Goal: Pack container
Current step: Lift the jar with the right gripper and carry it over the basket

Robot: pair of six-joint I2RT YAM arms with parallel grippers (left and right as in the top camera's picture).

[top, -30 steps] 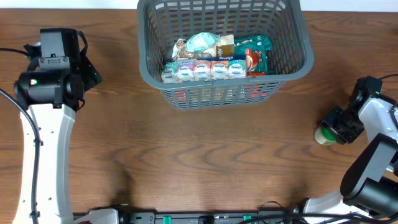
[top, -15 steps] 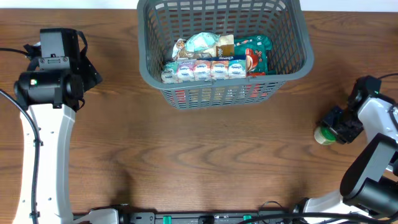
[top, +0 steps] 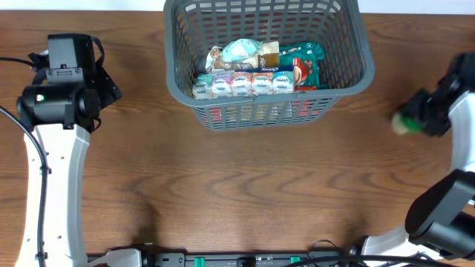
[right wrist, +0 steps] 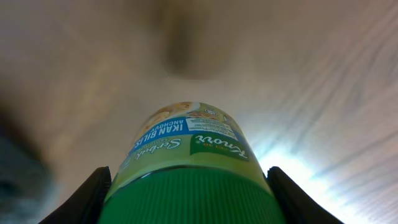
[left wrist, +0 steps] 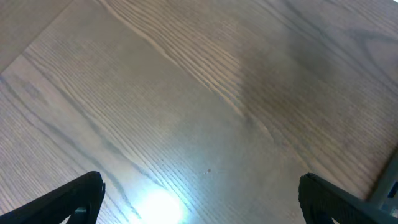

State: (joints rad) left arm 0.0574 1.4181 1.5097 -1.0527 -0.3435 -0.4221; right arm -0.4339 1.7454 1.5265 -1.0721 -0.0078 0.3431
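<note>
Pinching a green-lidded jar (right wrist: 186,149), the right tool (top: 417,120) hangs over the table's (top: 260,185) right side. The container (top: 355,52), part filled, stands to its left and slightly farther. The left tool (left wrist: 199,199), spread wide and empty, waits far left.

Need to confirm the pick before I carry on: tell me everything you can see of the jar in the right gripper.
The jar is small and round, seemingly plastic, with a closed green ribbed lid and a pale yellow-green Knorr label reading Ikan Bilis. The right gripper is shut on it, its fingers on either side near the lid. It seems lifted off the table, to the right of the container. The overhead view shows it blurred.
</note>
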